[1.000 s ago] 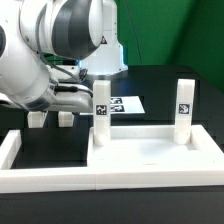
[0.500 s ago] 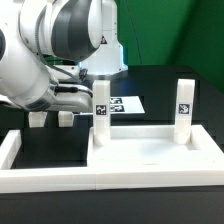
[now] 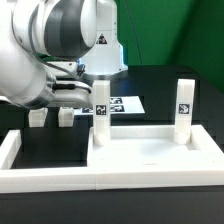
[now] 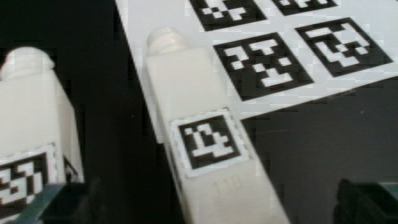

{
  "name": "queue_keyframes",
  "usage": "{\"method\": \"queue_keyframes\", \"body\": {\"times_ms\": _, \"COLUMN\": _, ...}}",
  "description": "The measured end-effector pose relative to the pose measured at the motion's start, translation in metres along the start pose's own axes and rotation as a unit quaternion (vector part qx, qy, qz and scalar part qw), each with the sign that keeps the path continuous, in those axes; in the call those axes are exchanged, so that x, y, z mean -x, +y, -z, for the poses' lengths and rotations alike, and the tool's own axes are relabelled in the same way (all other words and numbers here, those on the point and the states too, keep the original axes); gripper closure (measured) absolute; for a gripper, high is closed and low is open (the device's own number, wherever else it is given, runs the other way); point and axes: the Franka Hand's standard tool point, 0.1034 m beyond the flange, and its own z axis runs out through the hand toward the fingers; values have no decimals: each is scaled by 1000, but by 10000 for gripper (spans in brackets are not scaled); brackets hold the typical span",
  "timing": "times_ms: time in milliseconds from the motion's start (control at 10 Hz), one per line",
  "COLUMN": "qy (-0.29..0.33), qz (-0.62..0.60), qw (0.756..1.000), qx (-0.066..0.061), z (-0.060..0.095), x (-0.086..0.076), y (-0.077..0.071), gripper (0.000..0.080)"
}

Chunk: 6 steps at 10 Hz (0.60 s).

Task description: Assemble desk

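Note:
The white desk tabletop (image 3: 140, 133) lies rim-up at the front of the exterior view. Two white tagged legs stand upright on its far corners: the left leg (image 3: 100, 108) and the right leg (image 3: 184, 105). My gripper (image 3: 93, 96) reaches in from the exterior view's left over the right one of the two loose legs. In the wrist view that leg (image 4: 206, 130) lies between my fingers with a gap on each side, so the gripper (image 4: 210, 205) is open above it. Another tagged leg (image 4: 36, 120) shows beside it.
Two loose short legs (image 3: 34, 119) (image 3: 65, 118) lie on the black table behind the white border bar (image 3: 12, 150). The marker board (image 3: 127, 104) lies flat behind the left leg and shows in the wrist view (image 4: 285, 45).
The arm has risen slightly. The legs and tabletop have not moved.

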Motion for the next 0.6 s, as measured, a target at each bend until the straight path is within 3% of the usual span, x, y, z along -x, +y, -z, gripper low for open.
{"method": "queue_keyframes", "body": {"times_ms": 600, "qy": 5, "qz": 0, "qw": 1000, "qx": 5, "z": -4, "x": -7, "y": 0, "gripper": 151}}
